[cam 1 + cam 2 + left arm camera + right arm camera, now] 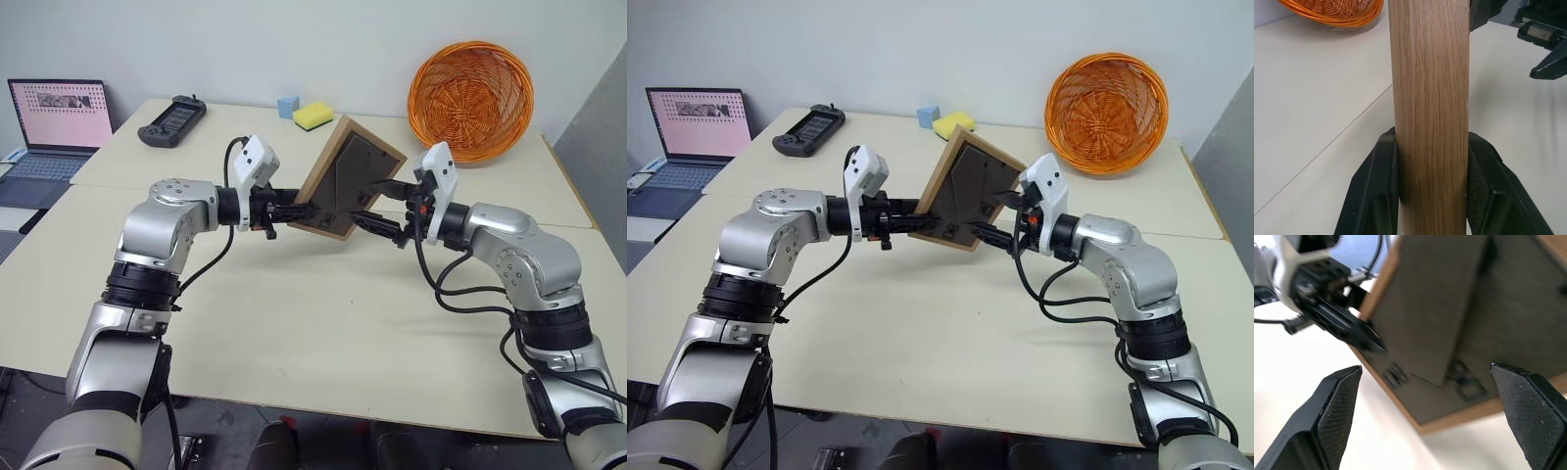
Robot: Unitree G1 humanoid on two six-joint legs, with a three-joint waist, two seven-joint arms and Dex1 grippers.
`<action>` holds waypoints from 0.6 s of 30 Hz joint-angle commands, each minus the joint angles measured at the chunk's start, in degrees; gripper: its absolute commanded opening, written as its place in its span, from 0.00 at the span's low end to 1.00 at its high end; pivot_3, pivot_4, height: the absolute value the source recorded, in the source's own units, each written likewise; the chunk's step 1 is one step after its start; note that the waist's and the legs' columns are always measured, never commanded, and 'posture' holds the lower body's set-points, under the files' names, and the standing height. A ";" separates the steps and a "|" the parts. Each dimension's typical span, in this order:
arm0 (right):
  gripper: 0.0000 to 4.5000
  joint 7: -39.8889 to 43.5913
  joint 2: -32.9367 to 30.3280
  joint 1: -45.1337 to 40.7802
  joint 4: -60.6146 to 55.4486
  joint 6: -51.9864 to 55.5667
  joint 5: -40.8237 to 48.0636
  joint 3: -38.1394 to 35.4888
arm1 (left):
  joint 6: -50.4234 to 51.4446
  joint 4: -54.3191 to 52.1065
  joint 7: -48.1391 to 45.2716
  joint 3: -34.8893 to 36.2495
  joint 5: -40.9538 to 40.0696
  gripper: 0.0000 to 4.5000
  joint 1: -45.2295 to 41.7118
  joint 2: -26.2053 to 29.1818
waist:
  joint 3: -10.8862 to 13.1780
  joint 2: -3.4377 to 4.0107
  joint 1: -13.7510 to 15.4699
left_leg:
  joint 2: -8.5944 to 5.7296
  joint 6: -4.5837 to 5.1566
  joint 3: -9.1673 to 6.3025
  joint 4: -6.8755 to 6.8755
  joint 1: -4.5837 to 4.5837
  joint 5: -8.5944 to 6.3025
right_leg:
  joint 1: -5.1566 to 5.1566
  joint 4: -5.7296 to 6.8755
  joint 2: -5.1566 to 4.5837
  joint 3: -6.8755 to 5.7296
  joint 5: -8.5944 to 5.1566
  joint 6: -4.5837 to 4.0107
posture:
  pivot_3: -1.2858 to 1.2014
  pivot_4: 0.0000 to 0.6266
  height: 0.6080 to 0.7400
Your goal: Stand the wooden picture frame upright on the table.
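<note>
The wooden picture frame (348,181) hangs tilted above the table (294,323), its dark grey back turned toward me and its picture side facing away. My left gripper (299,211) is shut on the frame's lower left edge; the left wrist view shows the light-wood edge (1430,98) clamped between both black fingers (1376,191). My right gripper (387,208) is open at the frame's lower right corner. In the right wrist view its fingers (1337,401) stand wide apart in front of the back panel's stand flap (1435,308), touching nothing.
An orange wicker basket (472,98) stands at the back right. A yellow sponge (313,117) and a blue block (287,106) lie behind the frame. A black handheld controller (173,122) is at the back left, and a laptop (59,122) sits beyond the table's left side.
</note>
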 commanded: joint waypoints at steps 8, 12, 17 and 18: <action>0.99 -1.51 4.81 -3.39 -1.79 0.42 1.51 -0.60 | -0.36 -2.95 -0.18 1.77 -0.53 0.29 -1.21 -0.58 | 0.00 0.00 -0.02 | 0.01 0.00 -0.01 0.01 0.00 0.00 | 0.00 0.02 0.00 -0.01 0.00 0.00 | 0.52 0.24 1.00; 0.99 -1.78 5.71 -3.89 -2.42 0.99 1.68 -0.51 | -0.88 -2.64 -0.51 1.14 0.02 0.29 -0.77 -0.67 | 0.00 0.00 0.02 | 0.00 -0.01 -0.01 0.01 -0.01 0.00 | 0.00 0.02 -0.01 -0.01 0.00 0.00 | 0.52 0.24 1.00; 0.99 -1.61 5.23 -4.05 -3.31 1.62 1.94 -0.72 | -1.19 -2.17 -0.95 1.08 0.65 0.29 -0.03 -0.65 | 0.00 0.00 0.02 | 0.00 0.00 -0.01 0.01 0.00 0.00 | 0.00 0.02 0.00 -0.01 0.00 0.00 | 0.52 0.24 1.00; 0.99 -1.52 5.00 -3.94 -3.58 1.80 2.02 -0.81 | -1.32 -1.79 -0.91 1.15 0.83 0.29 0.03 -0.62 | 0.00 0.00 0.01 | 0.00 0.00 -0.01 0.01 0.00 0.00 | 0.00 0.02 0.00 -0.01 0.00 0.00 | 0.52 0.24 1.00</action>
